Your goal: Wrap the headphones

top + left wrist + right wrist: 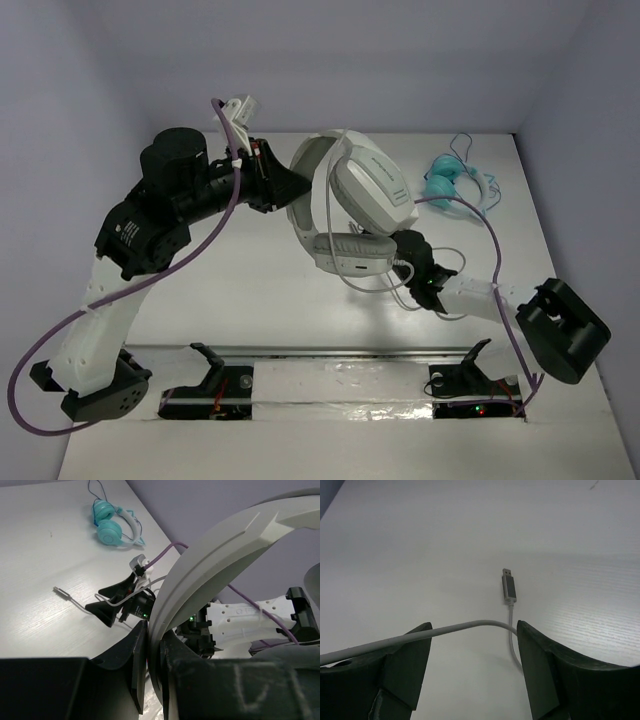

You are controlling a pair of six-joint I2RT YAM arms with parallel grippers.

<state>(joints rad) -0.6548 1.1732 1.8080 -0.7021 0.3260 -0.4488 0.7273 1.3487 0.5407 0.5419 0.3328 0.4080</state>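
Headband first: your left gripper (290,186) has its jaws clamped on the wide headband of the headphones (365,200), which stand tilted over the middle of the worktop (250,300). Your right gripper (475,640) is moving below the ear cups with jaws apart. The grey cable (455,628) runs across between them, not pinched. Beyond them the plug (508,586) lies flat on the worktop, and only the two wrist views show it. The teal headphones (455,180) lie at the far right, well apart. A purple hose (480,215) passes just beside the raised ear cup. In the left wrist view the headband hides much of the right arm.
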